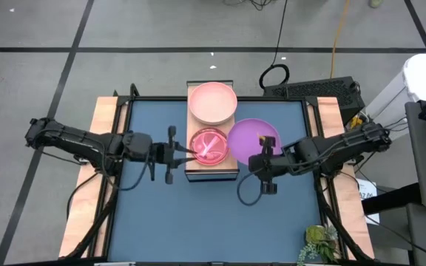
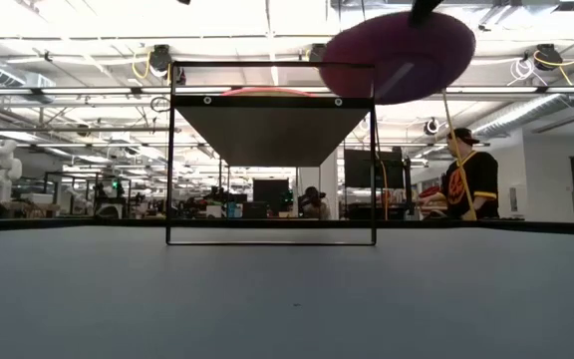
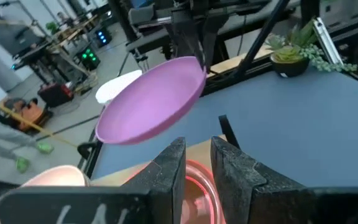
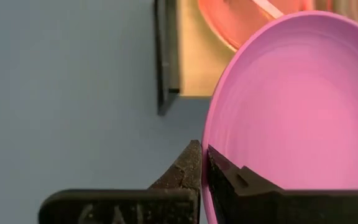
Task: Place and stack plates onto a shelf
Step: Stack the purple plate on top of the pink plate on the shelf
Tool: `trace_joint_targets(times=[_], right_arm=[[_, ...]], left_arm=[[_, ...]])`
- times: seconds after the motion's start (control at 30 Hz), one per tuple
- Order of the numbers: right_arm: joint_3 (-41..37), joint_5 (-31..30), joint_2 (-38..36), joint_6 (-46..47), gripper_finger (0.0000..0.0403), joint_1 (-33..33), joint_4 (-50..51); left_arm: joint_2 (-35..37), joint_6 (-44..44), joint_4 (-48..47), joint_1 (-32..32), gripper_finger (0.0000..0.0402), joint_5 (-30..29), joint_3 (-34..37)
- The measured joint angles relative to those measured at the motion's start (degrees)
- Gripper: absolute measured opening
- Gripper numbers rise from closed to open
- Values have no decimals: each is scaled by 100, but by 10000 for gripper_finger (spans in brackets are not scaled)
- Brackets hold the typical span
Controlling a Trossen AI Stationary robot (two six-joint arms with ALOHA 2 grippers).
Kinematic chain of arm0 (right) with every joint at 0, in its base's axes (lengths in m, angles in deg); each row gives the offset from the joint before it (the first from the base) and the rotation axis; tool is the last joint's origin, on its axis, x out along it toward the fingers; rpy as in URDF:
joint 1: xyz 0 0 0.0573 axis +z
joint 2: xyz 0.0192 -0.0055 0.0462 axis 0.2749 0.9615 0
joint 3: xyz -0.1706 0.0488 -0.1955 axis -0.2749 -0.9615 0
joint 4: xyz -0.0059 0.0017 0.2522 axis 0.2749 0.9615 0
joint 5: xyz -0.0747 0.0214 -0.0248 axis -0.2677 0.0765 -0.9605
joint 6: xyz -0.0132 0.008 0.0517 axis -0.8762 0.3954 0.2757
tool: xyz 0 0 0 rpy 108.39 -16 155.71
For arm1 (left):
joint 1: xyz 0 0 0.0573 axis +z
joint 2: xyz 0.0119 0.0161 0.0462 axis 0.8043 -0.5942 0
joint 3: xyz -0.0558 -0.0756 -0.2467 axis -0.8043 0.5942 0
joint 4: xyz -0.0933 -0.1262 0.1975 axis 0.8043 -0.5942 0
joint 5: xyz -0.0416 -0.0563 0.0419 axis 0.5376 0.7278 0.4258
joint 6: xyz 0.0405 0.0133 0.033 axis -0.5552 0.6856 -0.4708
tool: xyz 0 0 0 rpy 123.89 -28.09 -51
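The shelf (image 1: 195, 171) stands raised at the table's middle, running from near to far. A salmon pink plate (image 1: 212, 102) lies on its far part and a small magenta plate (image 1: 208, 145) on its near part. My left gripper (image 1: 183, 153) stands at the magenta plate's left edge, open by a narrow gap (image 3: 197, 171). My right gripper (image 1: 267, 157) is shut on a purple plate (image 1: 254, 137) that hangs beside and partly over the shelf's right edge. In the low view this purple plate (image 2: 399, 55) is higher than the shelf top. My left gripper has the magenta plate's rim (image 3: 199, 182) showing in the gap between its fingers; I cannot tell whether it touches it. My right gripper pinches the purple plate's near-right rim (image 4: 207, 146), one finger on the inner face and one outside. The fingers slant down from the table's right. The plate is lifted clear and tilted.
Wooden side boards (image 1: 98, 148) (image 1: 339, 129) flank the blue table top. A small potted plant (image 1: 318, 242) stands at the near right corner. The shelf's thin black frame legs (image 2: 170, 160) rise from the table. People stand in the room beyond (image 2: 471, 179).
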Motion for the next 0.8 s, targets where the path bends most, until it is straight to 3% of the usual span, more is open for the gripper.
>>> trace_joint_targets(times=[0.23,0.53,0.8], right_arm=[[137,44,97,-661,0,406,-220],[137,246,97,-1444,0,665,-1217],[137,875,97,-1717,0,557,-1720]], left_arm=[[0,-403,-5,1,90,184,-2],[0,-1175,48,-2,198,327,-2],[0,-2422,81,-80,207,918,-2]])
